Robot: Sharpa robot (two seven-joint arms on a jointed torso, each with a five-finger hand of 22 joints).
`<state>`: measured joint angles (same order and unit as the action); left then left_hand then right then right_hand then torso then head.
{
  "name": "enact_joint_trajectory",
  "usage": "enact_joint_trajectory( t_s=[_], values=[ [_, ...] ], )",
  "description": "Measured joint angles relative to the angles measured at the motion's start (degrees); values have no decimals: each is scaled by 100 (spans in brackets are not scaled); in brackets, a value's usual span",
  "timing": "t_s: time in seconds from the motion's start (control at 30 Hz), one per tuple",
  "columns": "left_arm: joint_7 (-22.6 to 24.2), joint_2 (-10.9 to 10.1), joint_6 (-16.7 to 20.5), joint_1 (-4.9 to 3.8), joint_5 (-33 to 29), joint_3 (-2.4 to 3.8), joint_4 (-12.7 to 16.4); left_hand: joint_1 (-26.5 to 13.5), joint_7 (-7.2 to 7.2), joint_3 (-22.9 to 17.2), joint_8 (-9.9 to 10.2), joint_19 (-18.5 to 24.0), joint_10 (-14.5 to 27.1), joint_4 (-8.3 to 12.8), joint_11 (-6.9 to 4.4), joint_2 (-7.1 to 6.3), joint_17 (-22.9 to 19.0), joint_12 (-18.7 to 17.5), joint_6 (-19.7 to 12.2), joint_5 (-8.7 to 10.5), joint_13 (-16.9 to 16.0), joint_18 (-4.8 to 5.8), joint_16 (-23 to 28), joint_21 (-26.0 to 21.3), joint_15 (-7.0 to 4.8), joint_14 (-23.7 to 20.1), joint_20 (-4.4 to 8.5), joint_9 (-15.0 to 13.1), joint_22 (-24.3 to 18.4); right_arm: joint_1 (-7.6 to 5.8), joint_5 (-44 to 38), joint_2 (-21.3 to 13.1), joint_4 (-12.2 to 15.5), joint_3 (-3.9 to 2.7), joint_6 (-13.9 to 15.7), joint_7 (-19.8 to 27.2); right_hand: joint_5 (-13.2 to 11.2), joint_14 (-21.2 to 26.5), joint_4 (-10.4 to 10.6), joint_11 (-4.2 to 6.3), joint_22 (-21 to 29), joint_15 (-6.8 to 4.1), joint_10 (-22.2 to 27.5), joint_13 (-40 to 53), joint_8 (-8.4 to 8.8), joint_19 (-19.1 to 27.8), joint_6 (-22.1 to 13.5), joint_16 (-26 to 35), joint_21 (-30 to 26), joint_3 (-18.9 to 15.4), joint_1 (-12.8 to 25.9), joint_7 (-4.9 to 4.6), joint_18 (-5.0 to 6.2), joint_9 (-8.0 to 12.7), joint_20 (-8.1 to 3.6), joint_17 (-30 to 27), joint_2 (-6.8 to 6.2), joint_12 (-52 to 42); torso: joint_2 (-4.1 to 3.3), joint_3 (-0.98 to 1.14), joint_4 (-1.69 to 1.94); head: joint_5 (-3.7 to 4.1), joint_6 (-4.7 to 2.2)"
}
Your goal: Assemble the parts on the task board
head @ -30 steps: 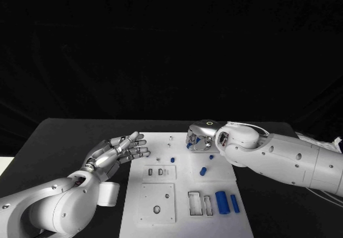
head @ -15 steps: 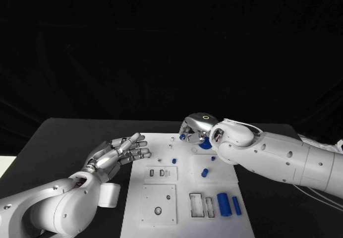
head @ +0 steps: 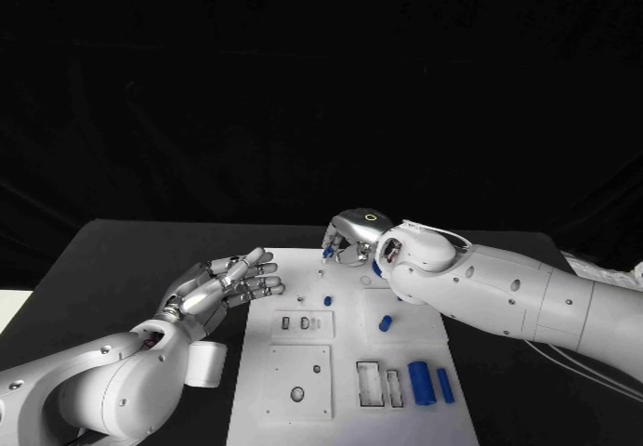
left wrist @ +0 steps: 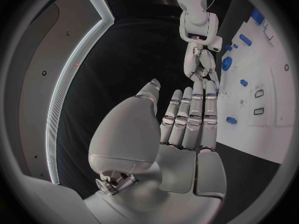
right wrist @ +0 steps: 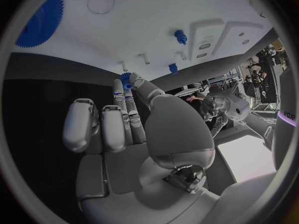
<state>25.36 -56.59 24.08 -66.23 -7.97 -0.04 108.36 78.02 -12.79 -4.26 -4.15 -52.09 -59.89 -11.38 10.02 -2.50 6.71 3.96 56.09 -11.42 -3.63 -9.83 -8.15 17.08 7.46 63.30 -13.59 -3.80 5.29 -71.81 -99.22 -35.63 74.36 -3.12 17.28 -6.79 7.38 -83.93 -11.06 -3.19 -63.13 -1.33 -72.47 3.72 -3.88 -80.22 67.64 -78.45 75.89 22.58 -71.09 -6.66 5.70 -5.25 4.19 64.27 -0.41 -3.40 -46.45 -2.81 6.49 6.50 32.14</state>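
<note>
A: Start with the big things. What carries everything?

B: A black bench (head: pixel 121 260), with the white task board (head: pixel 346 372) lying in the middle of it, between the two arms.

A: And the arms?

B: The right arm (head: pixel 536 302) reaches in across the board's far right corner, bent so that its right robot hand (head: pixel 351 240) hangs over the board's far edge with the fingers pointing down. The left arm (head: pixel 94 386) lies along the board's left side, and the left robot hand (head: pixel 221 283) floats just beside the board's left edge, palm turned up and sideways.

A: Is either holding anything?

B: The right one pinches a small blue part (right wrist: pixel 126 79) at its fingertips; the right wrist view shows the piece between the thumb and a finger, close above the white surface. The left one holds nothing, its fingers straight and slightly spread, as the left wrist view shows.

A: Where are the other pieces?

B: On the board. A blue gear (right wrist: pixel 40 20) lies near the far right corner. Two blue cylinders (head: pixel 429 382) lie side by side near the near right edge. A short blue peg (head: pixel 384 322) lies mid-board, and a smaller blue stud (head: pixel 327 300) stands just to its left.
</note>
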Motion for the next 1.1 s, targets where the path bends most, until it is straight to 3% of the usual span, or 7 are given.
enact_joint_trajectory(
  t_s=[0.47,1.1],
  values=[
    [-5,-26,-7,-15,-1,0,10,0,0,0,0,0,0,0,0,0,1,0,0,0,0,0,0,0,0,0,0,0,0,0,-50,134,-206,12,-249,3,-22,0,47,-1,-9,0,1,6,22,0,-9,0,0,46,22,-9,1,4,0,0,-22,16,-5,-8,-4,-33,42],
    [-9,-22,-24,-28,-2,0,11,0,-20,0,0,0,0,32,0,0,1,0,-21,0,0,0,0,0,0,0,0,0,1,-9,-144,373,-454,46,-329,-72,-95,0,127,-36,0,0,47,7,49,0,-39,0,0,125,60,-37,1,-1,1,-38,-106,-31,-14,-18,19,-17,34]
  ],
)
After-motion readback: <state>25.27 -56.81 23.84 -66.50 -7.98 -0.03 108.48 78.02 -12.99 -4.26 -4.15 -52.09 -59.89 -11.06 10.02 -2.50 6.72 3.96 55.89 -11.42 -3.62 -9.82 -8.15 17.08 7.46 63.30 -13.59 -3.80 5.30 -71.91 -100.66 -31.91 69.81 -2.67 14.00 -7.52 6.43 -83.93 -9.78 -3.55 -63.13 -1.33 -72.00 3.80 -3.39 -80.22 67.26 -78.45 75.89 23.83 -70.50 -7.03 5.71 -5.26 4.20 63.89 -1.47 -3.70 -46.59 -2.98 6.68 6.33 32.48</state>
